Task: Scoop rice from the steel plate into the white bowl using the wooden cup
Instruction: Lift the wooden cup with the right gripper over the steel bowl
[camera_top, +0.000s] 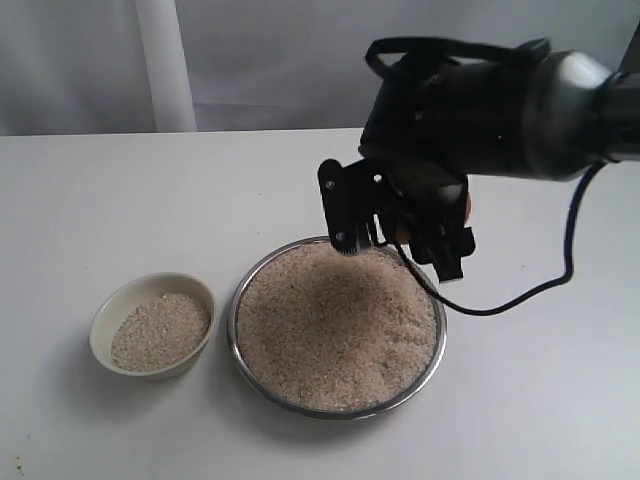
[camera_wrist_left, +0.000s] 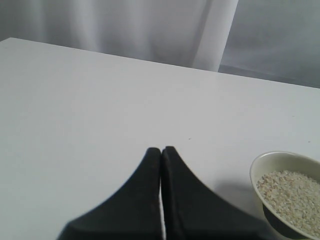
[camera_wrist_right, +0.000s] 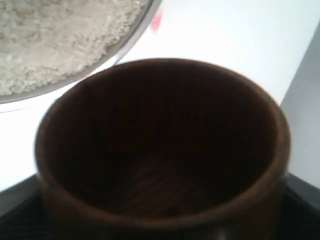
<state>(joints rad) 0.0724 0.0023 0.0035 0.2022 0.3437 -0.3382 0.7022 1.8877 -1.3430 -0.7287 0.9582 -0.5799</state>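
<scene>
The steel plate (camera_top: 340, 411) sits mid-table, heaped with rice (camera_top: 335, 325). To its left stands the white bowl (camera_top: 103, 318) with a shallow layer of rice (camera_top: 160, 330). My right gripper (camera_top: 400, 238) hangs over the plate's far rim, shut on the wooden cup (camera_wrist_right: 160, 150). In the right wrist view the cup's dark inside is empty, with the plate's rim (camera_wrist_right: 135, 35) and rice (camera_wrist_right: 60, 40) just beyond its lip. In the exterior view only a brown sliver of the cup (camera_top: 468, 207) shows behind the arm. My left gripper (camera_wrist_left: 161, 150) is shut and empty above bare table, the white bowl (camera_wrist_left: 257, 165) beside it.
A black cable (camera_top: 520, 295) loops from the right arm down over the table to the right of the plate. A pale curtain (camera_top: 165, 60) hangs behind the table's far edge. A small red mark (camera_wrist_right: 156, 21) lies on the table by the plate.
</scene>
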